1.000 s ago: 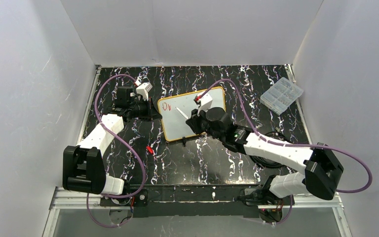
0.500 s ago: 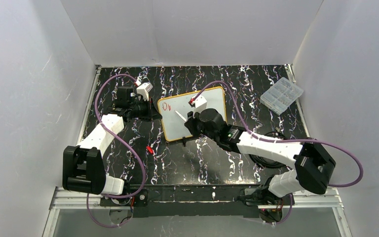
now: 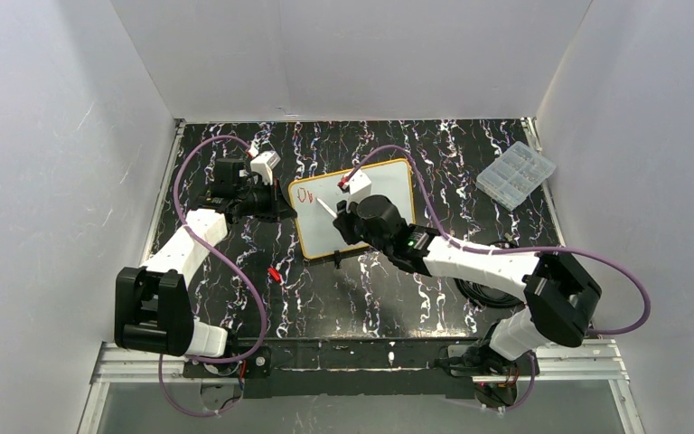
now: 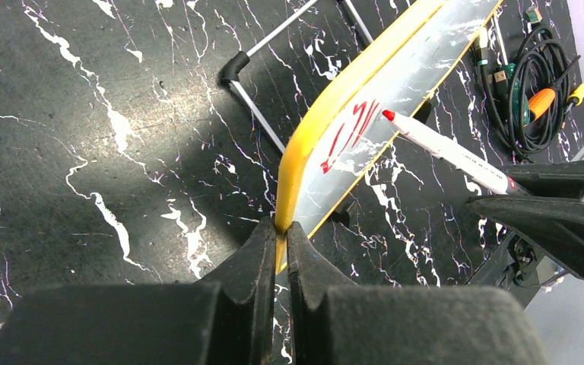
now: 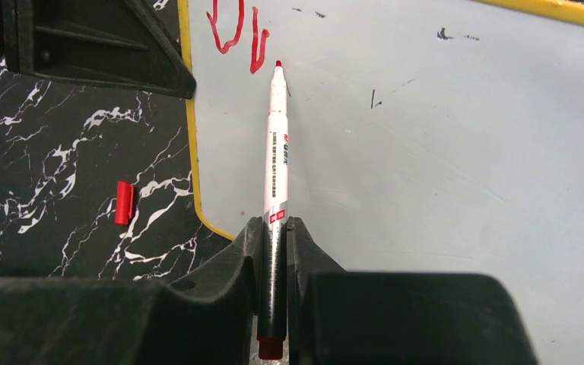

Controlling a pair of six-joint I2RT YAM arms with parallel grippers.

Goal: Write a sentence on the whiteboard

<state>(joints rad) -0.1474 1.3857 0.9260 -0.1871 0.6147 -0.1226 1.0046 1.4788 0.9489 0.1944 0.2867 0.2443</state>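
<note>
Whiteboard (image 3: 390,185) on marbled table (image 3: 343,303), between arms. Long axis left–right, right end angled toward far wall. White face, orange-yellow frame. Sentence (image 3: 304,193): two red strokes, upper-left corner. Left gripper (image 4: 281,228) clenched on frame edge. Right gripper (image 5: 274,228) grasping marker (image 5: 277,144), tip just beside strokes.

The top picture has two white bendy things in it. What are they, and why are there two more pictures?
They are a robot's left arm and right arm, seen from a camera above. The other pictures come from small cameras on each wrist. The left gripper pinches the yellow edge of the whiteboard. The right gripper holds a red marker, its tip near a few red marks. On the black marbled table also lie a small red cap and a clear plastic box.
</note>
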